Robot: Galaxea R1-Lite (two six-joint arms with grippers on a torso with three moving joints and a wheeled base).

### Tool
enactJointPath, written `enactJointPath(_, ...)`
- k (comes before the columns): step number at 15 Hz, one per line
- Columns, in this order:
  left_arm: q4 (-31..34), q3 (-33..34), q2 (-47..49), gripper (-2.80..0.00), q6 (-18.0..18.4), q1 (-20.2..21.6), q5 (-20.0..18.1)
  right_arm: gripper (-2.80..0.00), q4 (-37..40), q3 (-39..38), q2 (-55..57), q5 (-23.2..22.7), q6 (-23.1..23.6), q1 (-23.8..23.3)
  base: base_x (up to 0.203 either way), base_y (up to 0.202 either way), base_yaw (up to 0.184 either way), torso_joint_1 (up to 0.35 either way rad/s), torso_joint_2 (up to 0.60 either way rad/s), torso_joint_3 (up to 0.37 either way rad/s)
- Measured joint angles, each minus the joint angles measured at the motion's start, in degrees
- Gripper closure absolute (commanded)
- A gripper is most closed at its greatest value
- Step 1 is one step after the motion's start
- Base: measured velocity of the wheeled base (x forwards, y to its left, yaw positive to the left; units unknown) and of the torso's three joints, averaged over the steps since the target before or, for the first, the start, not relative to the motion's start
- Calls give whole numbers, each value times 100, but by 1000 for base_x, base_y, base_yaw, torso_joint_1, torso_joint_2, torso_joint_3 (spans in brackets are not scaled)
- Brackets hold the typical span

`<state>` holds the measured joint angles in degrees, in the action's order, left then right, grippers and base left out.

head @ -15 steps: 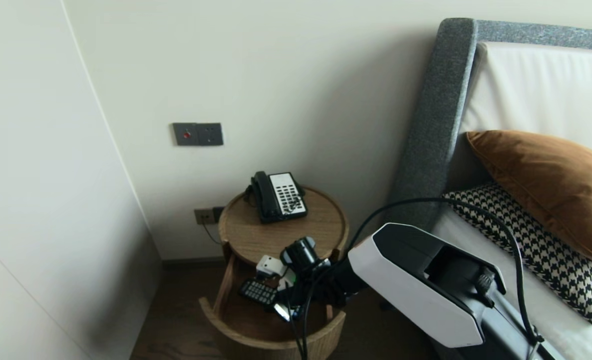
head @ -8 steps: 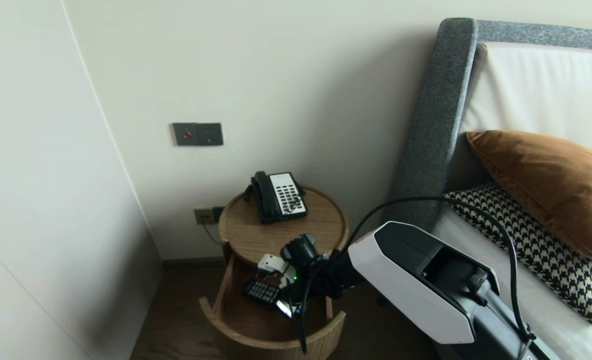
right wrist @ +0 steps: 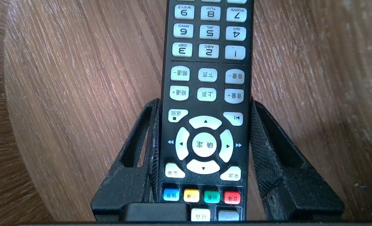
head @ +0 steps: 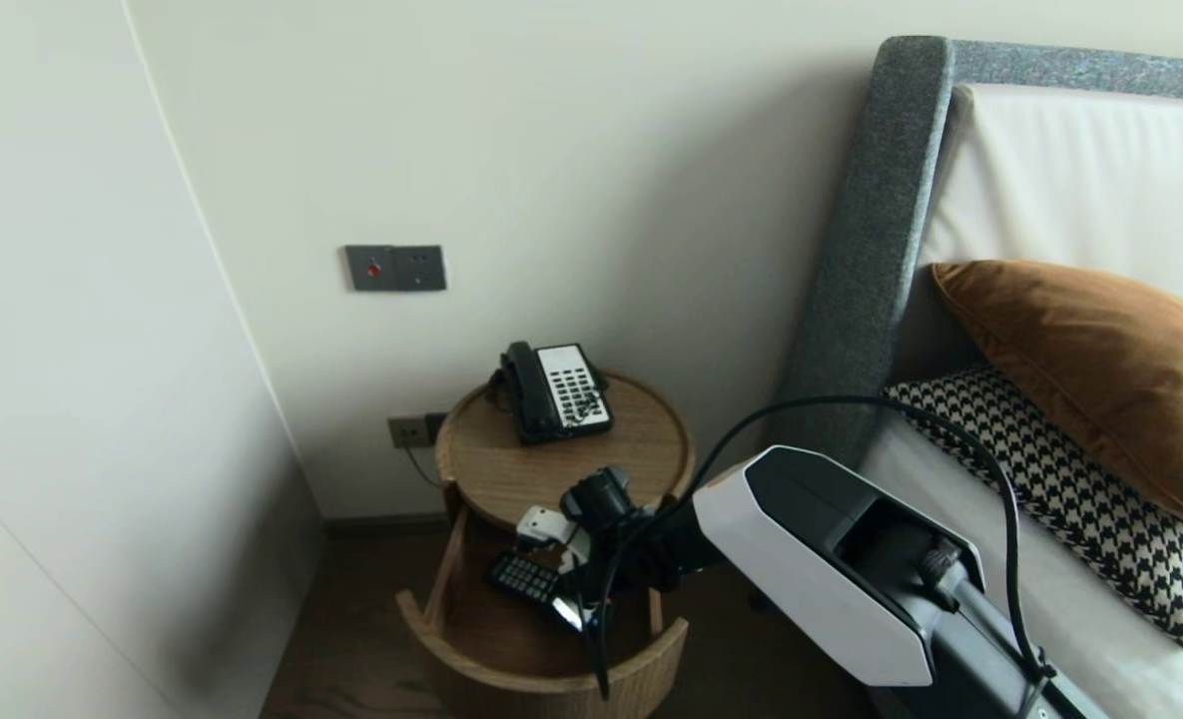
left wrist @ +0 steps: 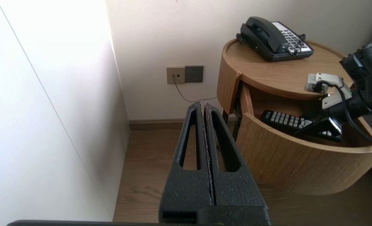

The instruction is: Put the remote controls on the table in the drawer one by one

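My right gripper [right wrist: 204, 103], half open, clamps the TV remote [right wrist: 209, 75] by its long sides just above the open drawer's floor, where the smooth casing might slip free or its overhanging end strike the drawer wall, while my left gripper [left wrist: 204, 108] hangs closed well aside.

Bedroom: bed [head: 881, 250], pillows [head: 1100, 369], nightstand [head: 481, 469], telephone [head: 556, 391].

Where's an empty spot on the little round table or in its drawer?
The round wooden table top is bare in front of the black-and-white desk telephone, out to its rim. The open curved wooden drawer has bare floor by its curved front wall; farther back it is crowded by the right gripper clamping the black remote control.
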<state>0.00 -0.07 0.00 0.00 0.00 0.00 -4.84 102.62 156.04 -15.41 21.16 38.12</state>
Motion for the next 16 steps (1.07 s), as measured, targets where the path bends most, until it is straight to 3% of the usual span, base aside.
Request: enactJointPath(16, 0, 2, 0, 0, 0, 0, 0, 0, 246, -398, -272, 354, -8, 88, 0, 0, 0, 0, 0, 0)
